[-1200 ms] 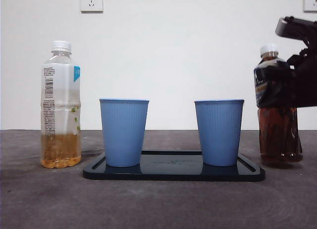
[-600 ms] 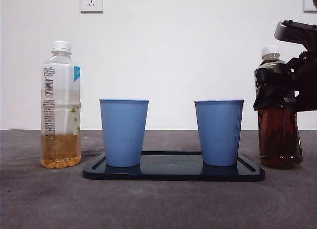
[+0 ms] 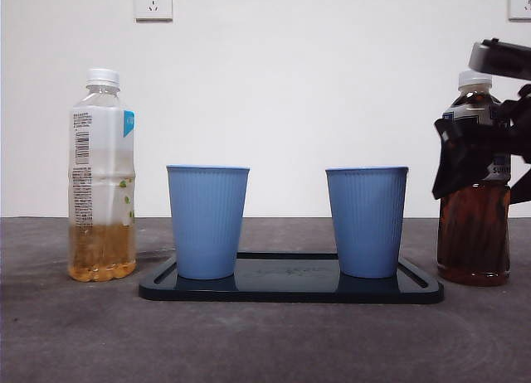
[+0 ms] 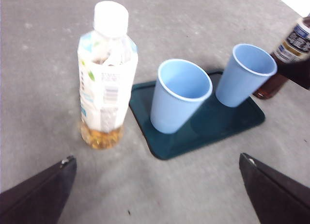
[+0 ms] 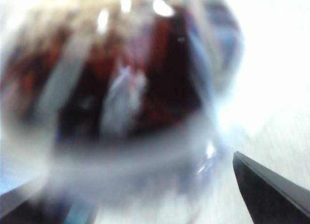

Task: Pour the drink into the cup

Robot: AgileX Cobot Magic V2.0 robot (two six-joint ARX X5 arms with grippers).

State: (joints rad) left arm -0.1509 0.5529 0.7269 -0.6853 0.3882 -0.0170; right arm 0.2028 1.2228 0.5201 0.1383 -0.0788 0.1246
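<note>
A dark tea bottle point(image 3: 473, 234) with a white cap stands upright on the table at the far right, just beyond the tray. My right gripper point(image 3: 485, 159) is open around its upper body. The same bottle point(image 5: 121, 88) fills the right wrist view as a blur. Two blue cups point(image 3: 207, 221) point(image 3: 367, 221) stand upright on a dark tray point(image 3: 290, 288); from above both cups point(image 4: 179, 95) point(image 4: 244, 73) look empty. My left gripper point(image 4: 157, 185) hangs open above the table, apart from everything.
A clear bottle point(image 3: 101, 176) with a white label, a white cap and a little amber drink at the bottom stands left of the tray, also as the near bottle point(image 4: 106, 83) in the left wrist view. A white wall closes the back.
The dark bottle, tilted a second ago, now stands upright and has shifted a little to the right together with the right gripper. The cups and the clear bottle have not moved.
</note>
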